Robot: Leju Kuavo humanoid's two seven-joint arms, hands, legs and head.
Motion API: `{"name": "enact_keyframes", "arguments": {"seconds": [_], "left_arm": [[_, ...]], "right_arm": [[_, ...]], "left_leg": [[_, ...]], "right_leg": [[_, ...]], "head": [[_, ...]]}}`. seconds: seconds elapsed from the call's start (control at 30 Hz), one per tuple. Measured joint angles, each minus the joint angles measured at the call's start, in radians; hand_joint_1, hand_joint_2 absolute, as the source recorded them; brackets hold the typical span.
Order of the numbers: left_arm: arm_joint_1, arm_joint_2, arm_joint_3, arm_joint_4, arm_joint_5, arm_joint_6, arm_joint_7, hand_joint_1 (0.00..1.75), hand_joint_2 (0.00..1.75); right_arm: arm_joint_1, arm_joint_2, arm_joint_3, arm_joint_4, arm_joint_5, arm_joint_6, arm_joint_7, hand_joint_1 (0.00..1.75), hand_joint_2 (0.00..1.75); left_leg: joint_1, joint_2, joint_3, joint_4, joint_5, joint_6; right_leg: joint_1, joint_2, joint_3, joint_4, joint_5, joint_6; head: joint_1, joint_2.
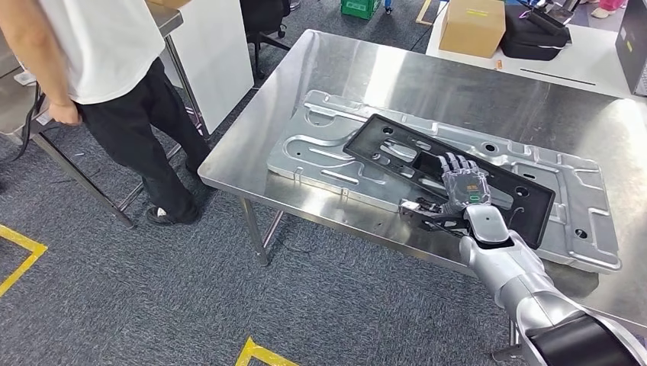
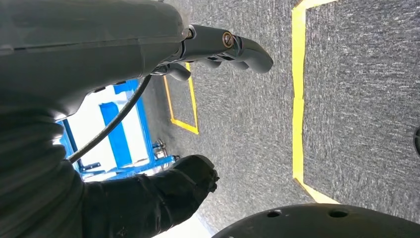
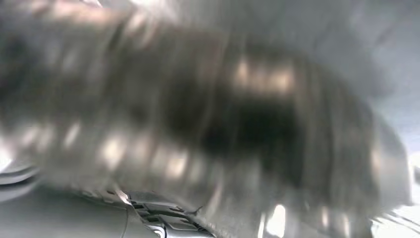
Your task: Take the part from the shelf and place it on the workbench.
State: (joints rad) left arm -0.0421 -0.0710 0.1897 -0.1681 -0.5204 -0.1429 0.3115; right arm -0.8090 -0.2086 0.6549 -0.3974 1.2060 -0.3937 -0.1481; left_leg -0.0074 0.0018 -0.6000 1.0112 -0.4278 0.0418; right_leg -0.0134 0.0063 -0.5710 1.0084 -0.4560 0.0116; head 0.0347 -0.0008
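Observation:
A long black plastic frame part (image 1: pixel 397 149) lies slanted on top of a silver stamped metal panel (image 1: pixel 320 149) on the steel workbench (image 1: pixel 366 69). My right hand (image 1: pixel 464 187) sits at the part's near end, fingers laid flat over its top and the thumb at its near edge, not gripping it. The right wrist view is a blur of shiny metal. My left hand (image 2: pixel 208 49) hangs over grey carpet with nothing in it, its fingers apart from the thumb.
A person in a white shirt and black trousers (image 1: pixel 114 84) stands left of the workbench beside another metal table. A cardboard box (image 1: pixel 473 27) and a black bag (image 1: pixel 538 34) sit on a white table behind. Yellow tape (image 1: pixel 23 252) marks the carpet.

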Motion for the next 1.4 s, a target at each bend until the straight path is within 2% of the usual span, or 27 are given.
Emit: {"name": "enact_keyframes", "arguments": {"seconds": [0.03,0.17,0.4,0.5,0.53,0.57,0.67,0.7,0.73,0.77,0.83,0.9,0.97,1.03,1.07,1.1,1.17,1.2,1.23,1.27,1.3,1.37,1.4], "left_arm": [[0.0,0.0,0.002,0.0,0.0,0.001,0.001,0.0,1.75],[0.0,0.0,0.006,0.0,0.0,0.003,0.004,0.0,0.0],[0.0,-0.001,0.019,0.0,0.0,0.009,0.006,0.0,0.0],[0.0,-0.001,0.02,0.0,0.0,0.009,0.006,0.0,0.0],[0.0,-0.002,0.021,0.0,-0.001,0.009,0.006,0.0,0.0],[-0.001,-0.002,0.023,0.0,-0.002,0.009,0.006,0.0,0.0],[0.0,-0.005,0.029,0.0,-0.007,0.01,0.006,0.0,0.0],[0.0,-0.005,0.032,0.0,-0.009,0.01,0.006,0.0,0.0],[0.0,-0.005,0.035,0.0,-0.012,0.011,0.006,0.0,0.0],[0.001,-0.006,0.039,0.0,-0.014,0.012,0.006,0.0,0.0],[0.0,-0.008,0.044,0.0,-0.02,0.015,0.007,0.0,0.0],[0.0,-0.01,0.046,0.0,-0.026,0.018,0.008,0.0,0.0],[0.0,-0.011,0.049,0.0,-0.032,0.019,0.008,0.0,0.0],[0.002,-0.009,0.052,0.0,-0.035,0.014,0.004,0.0,0.0],[0.002,-0.008,0.054,0.0,-0.035,0.011,0.001,0.0,0.0],[0.003,-0.007,0.055,0.0,-0.036,0.008,-0.001,0.0,0.0],[0.003,-0.006,0.058,0.0,-0.037,0.006,-0.004,0.0,0.0],[0.003,-0.006,0.059,0.0,-0.037,0.006,-0.004,0.0,0.0],[0.003,-0.006,0.06,0.0,-0.038,0.006,-0.004,0.0,0.0],[0.003,-0.006,0.06,0.0,-0.038,0.006,-0.004,0.0,0.0],[0.003,-0.006,0.061,0.0,-0.039,0.008,-0.004,0.0,0.0],[0.001,-0.004,0.064,0.0,-0.043,0.016,-0.004,0.0,0.0],[0.001,-0.004,0.065,0.0,-0.045,0.02,-0.004,0.0,0.0]], "right_arm": [[0.0,-0.001,0.0,-0.002,0.002,-0.007,0.004,0.0,0.0],[0.0,-0.004,0.0,-0.009,0.008,-0.022,0.012,0.0,0.0],[0.003,-0.007,0.001,-0.051,0.018,-0.064,0.025,0.0,0.0],[0.004,-0.009,0.001,-0.069,0.019,-0.068,0.026,0.0,0.0],[0.006,-0.012,0.001,-0.08,0.021,-0.072,0.026,0.0,0.0],[0.008,-0.016,0.001,-0.093,0.023,-0.078,0.027,0.0,0.0],[0.027,-0.027,0.002,-0.151,0.034,-0.09,0.031,0.0,0.0],[0.039,-0.031,0.002,-0.175,0.039,-0.092,0.033,0.0,0.0],[0.052,-0.034,0.003,-0.203,0.043,-0.092,0.036,0.0,0.0],[0.064,-0.039,0.003,-0.232,0.046,-0.091,0.039,0.0,0.0],[0.081,-0.047,0.004,-0.291,0.051,-0.09,0.041,0.0,0.0],[0.099,-0.054,0.005,-0.35,0.051,-0.092,0.042,0.0,0.0],[0.126,-0.06,0.006,-0.405,0.051,-0.096,0.043,0.0,0.0],[0.155,-0.063,0.007,-0.451,0.051,-0.098,0.044,0.0,0.0],[0.169,-0.063,0.008,-0.474,0.051,-0.099,0.045,0.0,0.0],[0.182,-0.064,0.009,-0.496,0.051,-0.099,0.045,0.0,0.0],[0.208,-0.065,0.011,-0.537,0.051,-0.099,0.046,0.0,0.0],[0.221,-0.066,0.012,-0.554,0.052,-0.099,0.048,0.0,0.0],[0.233,-0.068,0.014,-0.57,0.054,-0.099,0.051,0.0,0.0],[0.243,-0.071,0.015,-0.584,0.057,-0.099,0.055,0.0,0.0],[0.25,-0.074,0.016,-0.598,0.06,-0.098,0.059,0.0,0.0],[0.259,-0.08,0.018,-0.627,0.066,-0.097,0.069,0.0,0.0],[0.262,-0.083,0.018,-0.639,0.067,-0.096,0.072,0.0,0.0]], "left_leg": [[0.0,0.0,0.0,0.0,0.0,0.0],[-0.001,0.0,-0.001,0.001,0.0,0.0],[-0.006,0.0,-0.004,0.006,-0.004,0.006],[-0.005,0.001,-0.003,0.002,0.003,0.015],[-0.004,0.002,-0.002,-0.004,0.009,0.02],[-0.002,0.004,-0.002,-0.01,0.013,0.025],[-0.002,0.006,-0.007,-0.013,0.019,0.031],[-0.002,0.007,-0.009,-0.011,0.019,0.031],[-0.002,0.007,-0.012,-0.008,0.02,0.031],[-0.002,0.007,-0.015,-0.004,0.02,0.03],[-0.002,0.007,-0.024,0.008,0.019,0.026],[-0.003,0.006,-0.031,0.016,0.023,0.016],[-0.002,0.006,-0.035,0.016,0.031,0.001],[0.0,0.004,-0.042,0.022,0.025,-0.014],[0.001,0.003,-0.05,0.042,0.001,-0.02],[0.003,0.002,-0.065,0.082,-0.038,-0.026],[0.01,0.001,-0.102,0.206,-0.129,-0.037],[0.014,0.001,-0.114,0.262,-0.155,-0.041],[0.017,0.001,-0.112,0.291,-0.16,-0.045],[0.02,0.002,-0.092,0.284,-0.146,-0.048],[0.023,0.002,-0.054,0.241,-0.121,-0.049],[0.024,-0.001,0.045,0.101,-0.095,-0.046],[0.021,-0.003,0.077,0.048,-0.092,-0.043]], "right_leg": [[0.0,0.0,0.0,0.0,0.0,0.0],[0.0,0.0,0.0,0.0,0.0,0.0],[-0.007,0.0,-0.002,-0.002,0.001,0.009],[-0.009,0.0,-0.002,0.001,0.001,0.017],[-0.01,-0.001,-0.006,0.012,-0.011,0.019],[-0.01,-0.001,-0.017,0.041,-0.036,0.02],[-0.009,-0.002,-0.086,0.218,-0.141,0.023],[-0.009,-0.002,-0.102,0.264,-0.155,0.024],[-0.01,-0.003,-0.103,0.278,-0.15,0.024],[-0.01,-0.004,-0.087,0.255,-0.128,0.023],[-0.01,-0.007,-0.017,0.129,-0.072,0.018],[-0.003,-0.009,0.028,0.038,-0.045,0.01],[0.005,-0.008,0.028,0.025,-0.038,0.001],[0.0,-0.009,0.021,0.017,-0.026,-0.014],[-0.003,-0.01,0.016,0.013,-0.017,-0.024],[-0.006,-0.011,0.008,0.009,-0.008,-0.031],[-0.005,-0.011,-0.014,0.011,0.008,-0.038],[-0.005,-0.011,-0.027,0.014,0.015,-0.037],[-0.005,-0.011,-0.039,0.017,0.022,-0.036],[-0.005,-0.011,-0.051,0.021,0.029,-0.033],[-0.006,-0.01,-0.062,0.025,0.035,-0.029],[-0.008,-0.009,-0.08,0.035,0.046,-0.018],[-0.008,-0.009,-0.085,0.037,0.051,-0.011]], "head": [[0.0,0.0],[0.0,0.0],[0.0,0.0],[0.0,0.0],[0.0,0.0],[0.0,0.0],[0.001,0.0],[0.001,0.0],[0.001,0.0],[0.001,0.0],[0.001,0.0],[0.0,0.0],[0.0,0.0],[0.0,0.0],[0.0,0.0],[-0.001,0.0],[-0.002,0.0],[-0.002,0.0],[-0.002,0.0],[-0.002,0.0],[-0.002,0.0],[-0.002,0.0],[-0.002,0.0]]}}
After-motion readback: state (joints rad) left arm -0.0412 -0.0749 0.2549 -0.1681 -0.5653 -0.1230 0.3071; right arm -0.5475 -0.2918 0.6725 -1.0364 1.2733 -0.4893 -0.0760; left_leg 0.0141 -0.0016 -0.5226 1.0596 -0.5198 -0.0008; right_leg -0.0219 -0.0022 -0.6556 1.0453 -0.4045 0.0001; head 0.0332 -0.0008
